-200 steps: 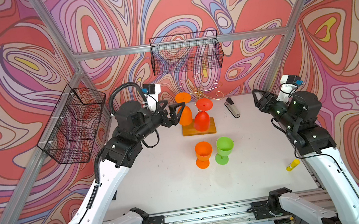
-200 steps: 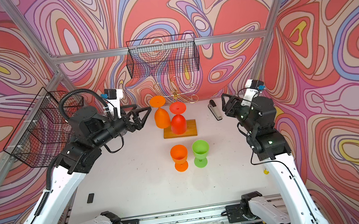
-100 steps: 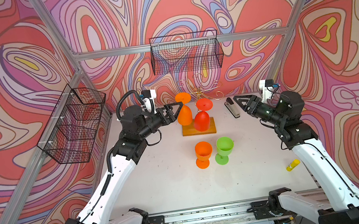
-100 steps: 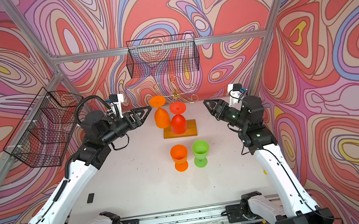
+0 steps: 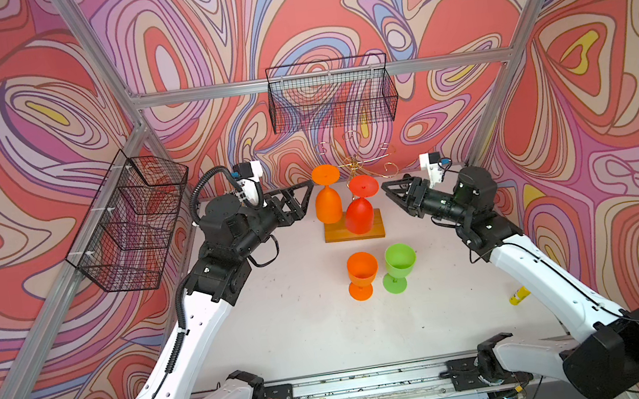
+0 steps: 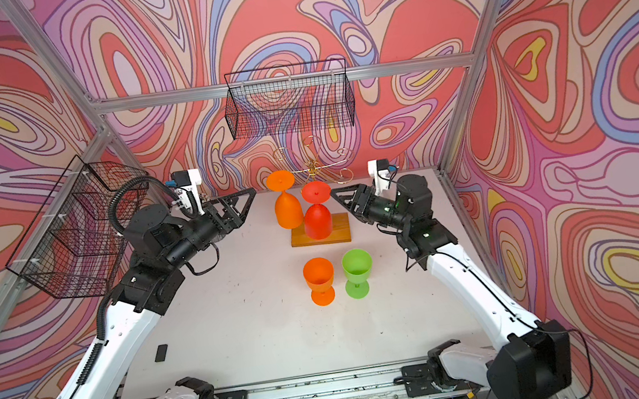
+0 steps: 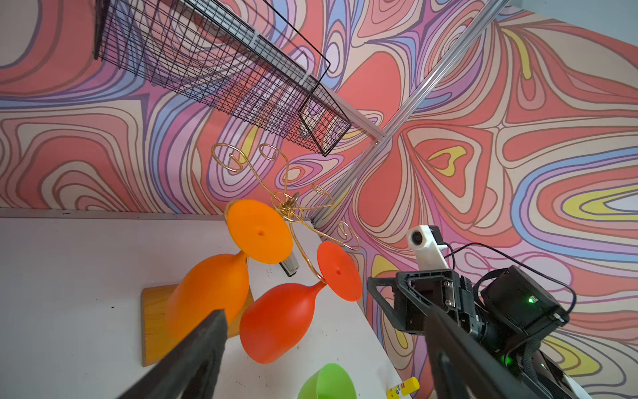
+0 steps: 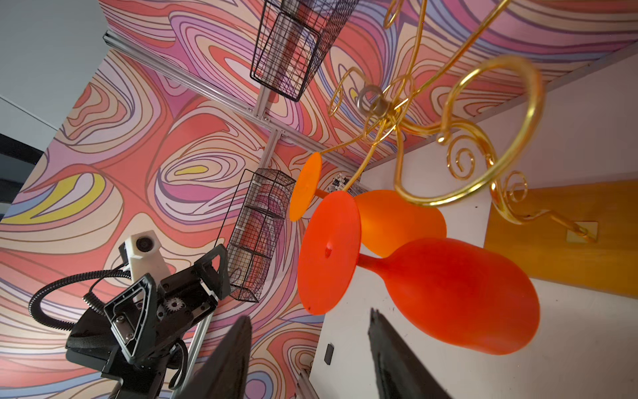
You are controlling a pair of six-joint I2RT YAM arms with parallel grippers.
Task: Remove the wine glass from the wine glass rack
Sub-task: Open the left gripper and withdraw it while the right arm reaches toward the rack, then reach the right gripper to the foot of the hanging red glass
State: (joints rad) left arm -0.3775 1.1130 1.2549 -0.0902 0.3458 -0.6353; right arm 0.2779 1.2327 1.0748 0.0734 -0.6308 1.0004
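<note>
The wine glass rack [image 5: 355, 162] [image 6: 315, 165], a gold wire tree on a wooden base [image 5: 335, 235], stands at the back of the table. Two wine glasses hang upside down from it: an orange one [image 5: 328, 207] [image 7: 207, 297] and a red one [image 5: 359, 214] [image 8: 459, 293]. My left gripper [image 5: 305, 199] [image 6: 247, 206] [image 7: 324, 321] is open just left of the orange glass, touching nothing. My right gripper [image 5: 390, 195] [image 6: 338, 201] [image 8: 310, 317] is open just right of the red glass's foot [image 8: 328, 252], holding nothing.
An orange glass [image 5: 361, 271] and a green glass [image 5: 399, 263] stand upright in front of the rack. Black mesh baskets hang on the back wall [image 5: 331, 94] and left wall [image 5: 132, 225]. A yellow glue stick [image 5: 518, 295] and a small black piece [image 6: 160, 352] lie near the table edges.
My right arm has swung in from the right wall, bringing its gripper up beside the red glass. My left arm has shifted pose while its gripper stays by the orange glass.
</note>
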